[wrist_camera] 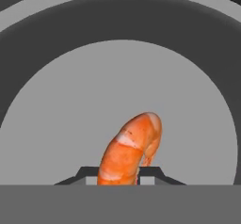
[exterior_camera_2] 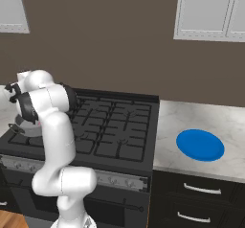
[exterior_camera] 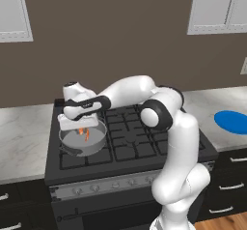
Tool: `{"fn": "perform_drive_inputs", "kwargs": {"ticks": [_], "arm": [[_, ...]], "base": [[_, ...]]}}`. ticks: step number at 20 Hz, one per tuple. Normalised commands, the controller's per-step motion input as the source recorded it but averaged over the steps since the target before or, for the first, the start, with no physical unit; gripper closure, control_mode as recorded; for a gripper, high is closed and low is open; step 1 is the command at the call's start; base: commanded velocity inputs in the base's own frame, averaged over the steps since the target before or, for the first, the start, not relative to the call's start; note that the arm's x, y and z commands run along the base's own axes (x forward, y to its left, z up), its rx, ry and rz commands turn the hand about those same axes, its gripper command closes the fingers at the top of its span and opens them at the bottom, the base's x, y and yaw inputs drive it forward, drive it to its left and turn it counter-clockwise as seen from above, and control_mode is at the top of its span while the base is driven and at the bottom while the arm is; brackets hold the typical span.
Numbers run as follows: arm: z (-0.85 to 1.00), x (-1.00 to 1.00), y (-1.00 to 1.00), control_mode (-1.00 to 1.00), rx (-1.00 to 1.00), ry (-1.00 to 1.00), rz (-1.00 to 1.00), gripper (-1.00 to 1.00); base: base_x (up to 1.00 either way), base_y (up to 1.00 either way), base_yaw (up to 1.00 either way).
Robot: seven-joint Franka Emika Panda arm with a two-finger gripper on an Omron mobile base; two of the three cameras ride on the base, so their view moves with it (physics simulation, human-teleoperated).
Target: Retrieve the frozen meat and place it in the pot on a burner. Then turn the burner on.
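The frozen meat (wrist_camera: 132, 148) is a small orange curled piece, pinched between my gripper's (wrist_camera: 120, 175) two dark fingertips. It hangs over the flat grey floor of the pot (wrist_camera: 56, 124). From the left base view the meat (exterior_camera: 86, 134) shows as an orange speck inside the shallow grey pot (exterior_camera: 99, 142), under my gripper (exterior_camera: 83, 127), which points down into it. The pot sits on the front left burner (exterior_camera: 82, 159) of the black range. In the right base view the arm hides most of the pot (exterior_camera_2: 21, 125).
A flat blue round plate (exterior_camera: 232, 122) (exterior_camera_2: 200, 144) lies on the marble counter right of the range. Knobs (exterior_camera: 103, 186) line the range's front panel. White wall cabinets (exterior_camera: 219, 7) hang above. Marble counter (exterior_camera: 21, 137) extends left of the range.
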Motion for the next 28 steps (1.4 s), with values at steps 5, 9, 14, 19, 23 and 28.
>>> {"fn": "perform_drive_inputs", "kwargs": {"ticks": [5, 9, 14, 19, 23, 28], "arm": [[-0.19, 0.0, 0.0, -1.0, 0.0, 0.0, 0.0, 1.0], [-0.19, 0.0, 0.0, -1.0, 0.0, 0.0, 0.0, 1.0], [-0.14, 0.0, 0.0, -1.0, 0.0, 0.0, 0.0, -1.0], [-0.09, 0.0, 0.0, -1.0, 0.0, -0.01, 0.0, -1.0], [-0.02, 0.0, 0.0, -1.0, 0.0, -0.03, 0.0, -1.0], [0.0, -0.03, 0.0, -1.0, 0.0, -0.01, 0.0, -1.0]], "base": [[0.0, 0.0, 0.0], [0.0, 0.0, 0.0], [0.0, 0.0, 0.0], [0.0, 0.0, 0.0], [0.0, 0.0, 0.0], [0.0, 0.0, 0.0]]}}
